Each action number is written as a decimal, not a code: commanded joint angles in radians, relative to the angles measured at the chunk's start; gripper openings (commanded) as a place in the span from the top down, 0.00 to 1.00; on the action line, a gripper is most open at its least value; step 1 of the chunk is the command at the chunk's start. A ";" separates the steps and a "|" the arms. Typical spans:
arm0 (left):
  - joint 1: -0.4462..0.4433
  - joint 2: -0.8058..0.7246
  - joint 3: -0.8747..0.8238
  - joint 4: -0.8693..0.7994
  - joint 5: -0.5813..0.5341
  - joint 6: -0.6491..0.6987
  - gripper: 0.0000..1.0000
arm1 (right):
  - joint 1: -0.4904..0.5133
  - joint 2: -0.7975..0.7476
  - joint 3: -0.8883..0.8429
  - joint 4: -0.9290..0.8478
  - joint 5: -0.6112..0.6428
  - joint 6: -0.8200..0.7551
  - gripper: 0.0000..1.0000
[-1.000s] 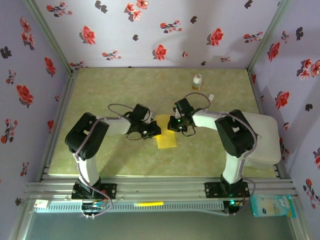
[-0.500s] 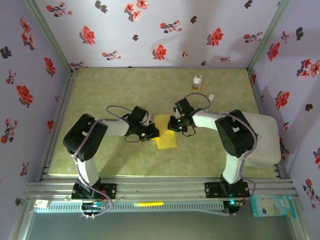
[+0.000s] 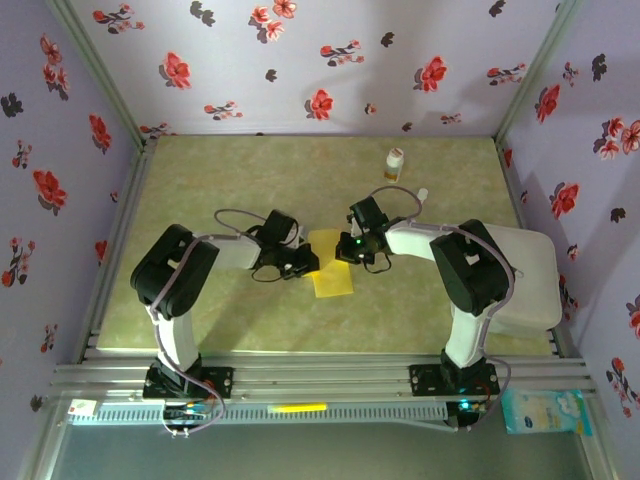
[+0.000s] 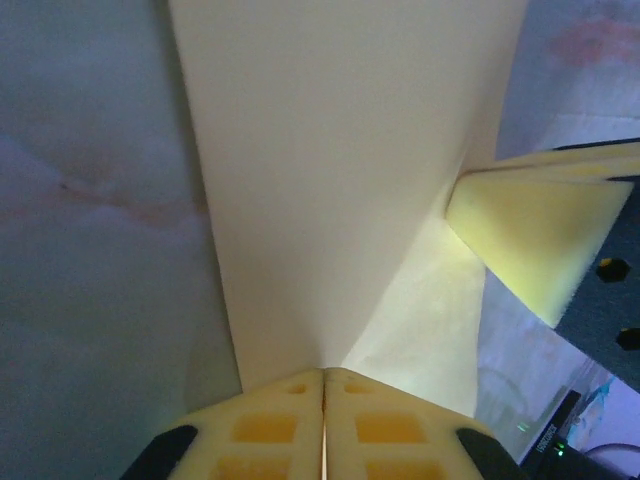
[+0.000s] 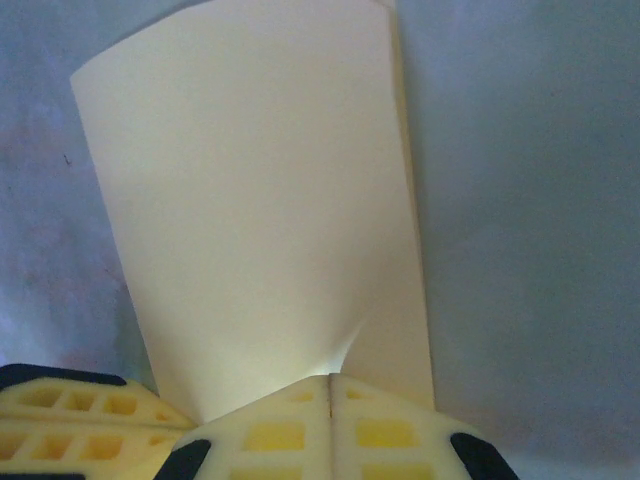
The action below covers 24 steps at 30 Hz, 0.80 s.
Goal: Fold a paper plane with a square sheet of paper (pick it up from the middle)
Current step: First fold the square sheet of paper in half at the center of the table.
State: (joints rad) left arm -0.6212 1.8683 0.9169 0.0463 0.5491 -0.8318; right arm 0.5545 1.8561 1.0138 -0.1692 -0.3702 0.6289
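Your left end effector [image 4: 323, 385] is pinched closed on one edge of the square sheet of paper [image 3: 333, 275]; your right end effector [image 5: 330, 385] grips the opposite edge, fingers fully together. You see the sheet, folded over, in the middle of the desk [image 3: 200, 190] between them.

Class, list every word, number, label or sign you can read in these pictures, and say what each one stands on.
Nothing can be read with confidence.
small bottle: its label is too small to read.
blue-green packet, right of the right arm's base: its print is blurred.
square sheet of paper: plain yellow, no writing on it.
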 commanded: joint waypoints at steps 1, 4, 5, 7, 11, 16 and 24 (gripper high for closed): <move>0.012 0.016 -0.007 -0.018 -0.038 0.013 0.92 | 0.002 0.049 -0.046 -0.115 0.062 0.006 1.00; 0.012 -0.012 -0.019 -0.027 -0.027 0.004 0.92 | 0.002 0.048 -0.046 -0.113 0.063 0.006 1.00; 0.012 -0.024 -0.018 -0.033 -0.021 0.002 0.92 | 0.003 0.048 -0.046 -0.113 0.064 0.008 1.00; 0.007 -0.057 -0.016 -0.045 -0.017 -0.006 0.92 | 0.002 0.051 -0.043 -0.114 0.065 0.008 1.00; -0.035 -0.106 -0.029 -0.022 -0.017 -0.055 0.91 | 0.002 0.053 -0.046 -0.106 0.068 0.018 1.00; -0.082 -0.106 -0.050 0.004 0.001 -0.093 0.91 | 0.003 0.047 -0.056 -0.102 0.086 0.032 1.00; -0.114 -0.084 -0.118 0.007 0.047 -0.092 0.91 | 0.004 0.043 -0.069 -0.092 0.086 0.038 1.00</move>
State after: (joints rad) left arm -0.7296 1.7798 0.8268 0.0521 0.5697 -0.9115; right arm 0.5545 1.8511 1.0008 -0.1513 -0.3691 0.6487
